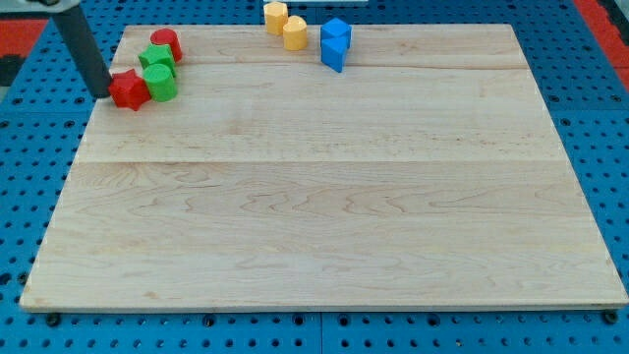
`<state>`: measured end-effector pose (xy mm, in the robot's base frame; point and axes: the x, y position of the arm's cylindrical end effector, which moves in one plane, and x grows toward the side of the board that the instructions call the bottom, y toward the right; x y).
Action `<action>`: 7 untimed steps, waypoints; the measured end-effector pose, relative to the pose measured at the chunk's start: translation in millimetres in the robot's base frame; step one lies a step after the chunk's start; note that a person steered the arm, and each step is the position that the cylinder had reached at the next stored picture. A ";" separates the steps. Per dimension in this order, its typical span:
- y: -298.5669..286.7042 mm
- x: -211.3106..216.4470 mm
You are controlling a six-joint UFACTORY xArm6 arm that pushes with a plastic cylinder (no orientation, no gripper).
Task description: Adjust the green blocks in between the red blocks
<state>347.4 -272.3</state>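
Two green blocks sit at the board's upper left: one [155,56] above, the other [160,83] just below it, touching. A red block [166,42] lies at the upper green block's top right. A second red block, star-like [129,89], lies left of the lower green block and touches it. The dark rod comes down from the view's top left; my tip [102,93] rests just left of the lower red block, touching or nearly touching it.
Two yellow blocks [275,17] [295,32] lie at the top centre. Two blue blocks [336,33] [333,55] lie to their right. The wooden board [324,197] sits on a blue pegboard table [609,118].
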 end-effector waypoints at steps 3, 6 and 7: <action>102.5 41.4; 110.3 -48.0; 86.7 -48.6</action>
<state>298.8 -185.6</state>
